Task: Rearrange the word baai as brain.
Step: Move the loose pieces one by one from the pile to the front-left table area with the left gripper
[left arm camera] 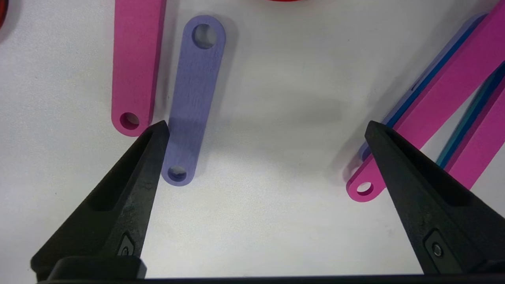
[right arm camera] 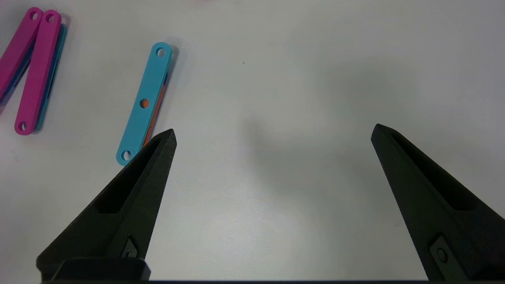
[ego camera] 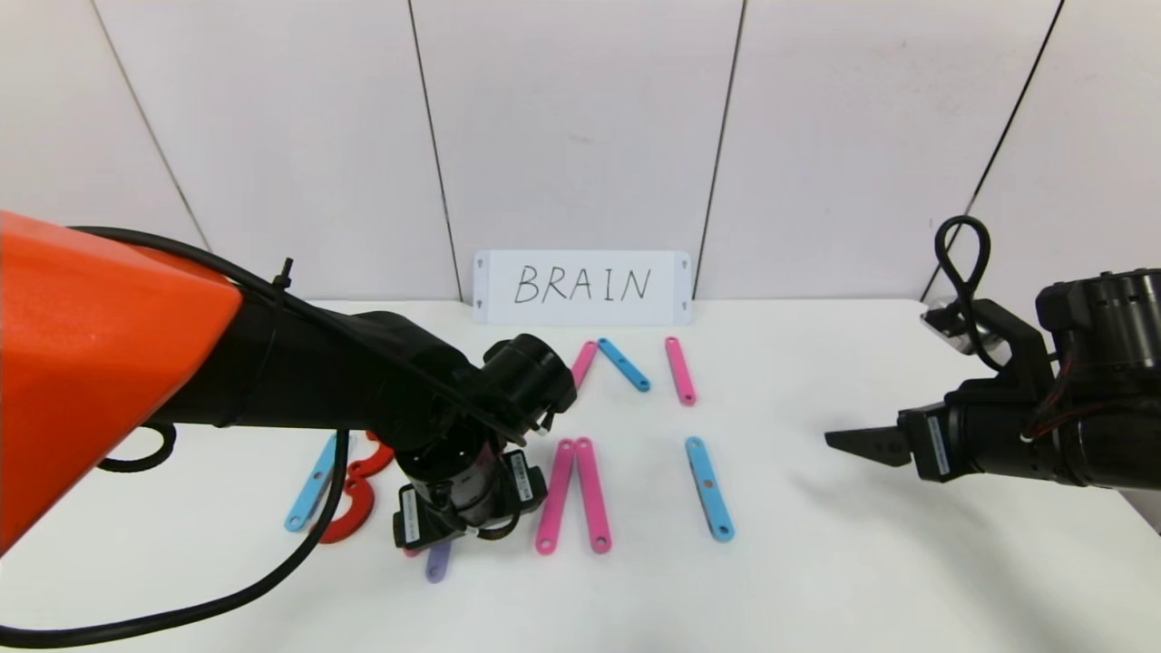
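Note:
The letters lie flat on the white table. At the left are a blue bar and red curves. A short purple bar lies beside a pink bar. My left gripper hangs open above bare table, one fingertip at the purple bar's edge, the other beside a pair of pink bars. That pair and a lone blue bar lie mid-table. My right gripper hovers open at the right, holding nothing, near that blue bar.
A white card handwritten BRAIN leans on the back wall. In front of it lie a pink bar, a blue bar and another pink bar. A black cable loops along the table's front left.

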{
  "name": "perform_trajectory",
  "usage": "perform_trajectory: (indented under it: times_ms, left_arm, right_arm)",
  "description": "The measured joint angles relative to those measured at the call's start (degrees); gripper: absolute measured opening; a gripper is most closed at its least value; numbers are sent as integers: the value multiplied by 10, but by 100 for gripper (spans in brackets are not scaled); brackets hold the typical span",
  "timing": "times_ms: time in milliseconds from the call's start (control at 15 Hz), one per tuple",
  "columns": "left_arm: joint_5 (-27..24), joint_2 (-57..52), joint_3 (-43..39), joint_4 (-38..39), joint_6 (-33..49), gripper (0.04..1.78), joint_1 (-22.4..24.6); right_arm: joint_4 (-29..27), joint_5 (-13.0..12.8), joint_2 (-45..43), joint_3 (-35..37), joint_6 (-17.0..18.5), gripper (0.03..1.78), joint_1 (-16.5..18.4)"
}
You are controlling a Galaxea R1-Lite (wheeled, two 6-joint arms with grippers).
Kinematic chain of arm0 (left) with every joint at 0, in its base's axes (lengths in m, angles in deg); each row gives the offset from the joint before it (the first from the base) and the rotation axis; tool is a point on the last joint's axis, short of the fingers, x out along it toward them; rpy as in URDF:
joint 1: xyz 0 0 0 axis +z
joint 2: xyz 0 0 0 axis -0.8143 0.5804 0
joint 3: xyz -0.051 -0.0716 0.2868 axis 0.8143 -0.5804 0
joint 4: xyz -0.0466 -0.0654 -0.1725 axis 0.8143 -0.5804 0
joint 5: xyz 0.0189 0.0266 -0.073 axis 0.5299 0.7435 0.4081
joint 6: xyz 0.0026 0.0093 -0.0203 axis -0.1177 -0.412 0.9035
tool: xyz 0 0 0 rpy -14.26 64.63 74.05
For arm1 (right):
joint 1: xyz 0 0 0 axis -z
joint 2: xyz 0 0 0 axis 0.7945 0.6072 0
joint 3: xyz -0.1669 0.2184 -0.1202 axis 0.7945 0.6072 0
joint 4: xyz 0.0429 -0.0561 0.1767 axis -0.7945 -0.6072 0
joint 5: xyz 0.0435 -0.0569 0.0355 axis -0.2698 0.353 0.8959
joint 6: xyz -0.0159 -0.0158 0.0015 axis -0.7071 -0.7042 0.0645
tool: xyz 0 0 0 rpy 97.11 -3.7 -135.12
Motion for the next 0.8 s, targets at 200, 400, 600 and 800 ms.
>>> perform_trajectory:
  times_ms: [200,400,600,800]
  left_arm:
    - [-11,-1,-3,0,-1,174,1]
    - [-12,-7,-4,0,-5,174,4]
    - [-11,-15,-7,-5,-9,174,7]
    - [-11,-17,-12,-5,-9,174,7]
  right_arm:
    - [0,0,0,0,0,173,1]
    - [0,0,0,0,0,173,0]
    - [0,0,0,0,0,173,0]
    - [0,0,0,0,0,173,0]
